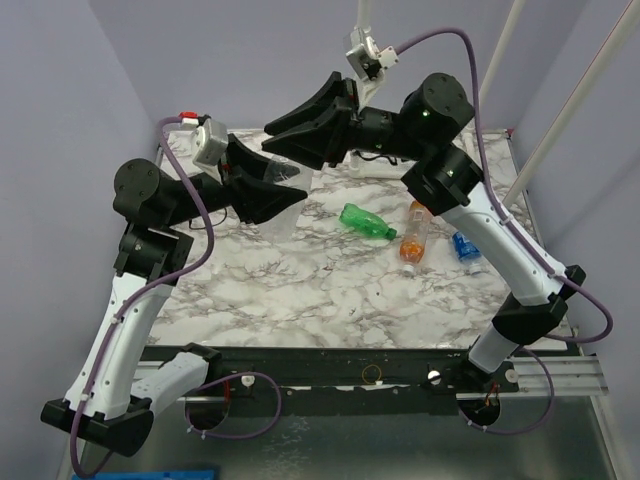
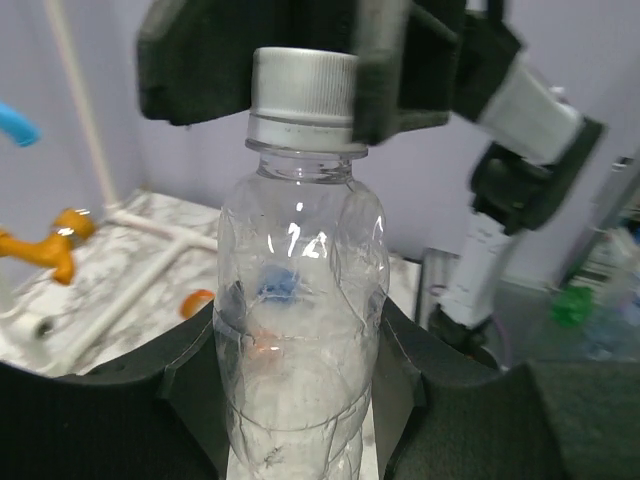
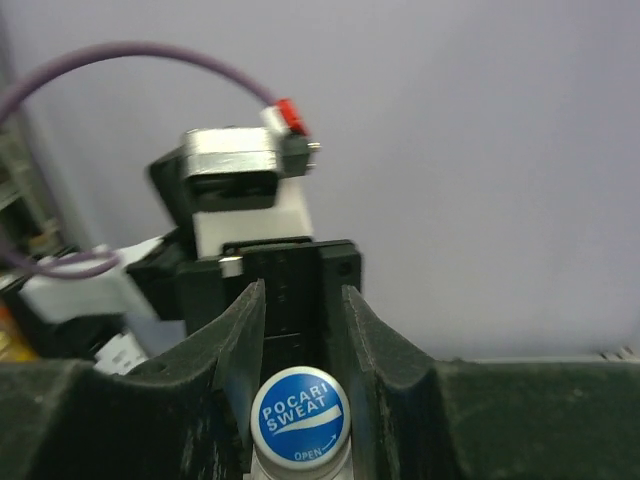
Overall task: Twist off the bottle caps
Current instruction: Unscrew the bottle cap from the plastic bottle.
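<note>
The left pincer [image 2: 300, 385] is closed around the lower body of the clear bottle [image 2: 300, 300], one dark finger on each side of it, pressing against the plastic. The bottle is held over the far left part of the marble worktop [image 1: 300, 290], neck pointing away from the left pincer. Its base is well clear of the surface.

The right pincer [image 3: 300, 300] comes in from the right side and is shut on the bottle's cap [image 3: 300, 418], with a finger against each side of it. The cap has whitish sides and a blue top printed "POCARI SWEAT" and "OPEN", and it sits fully down on the neck, above its ring.

Three more bottles lie on their sides on the right half of the worktop. The green bottle [image 1: 368, 222] is nearest the middle, the orange bottle [image 1: 415, 232] is just to its right, and the blue-labelled bottle [image 1: 466, 246] lies beyond that, near the right edge.

Behind the held bottle, by the far edge, lie a white pipe [image 2: 150, 270] and an orange pipe fitting [image 2: 50, 245].
</note>
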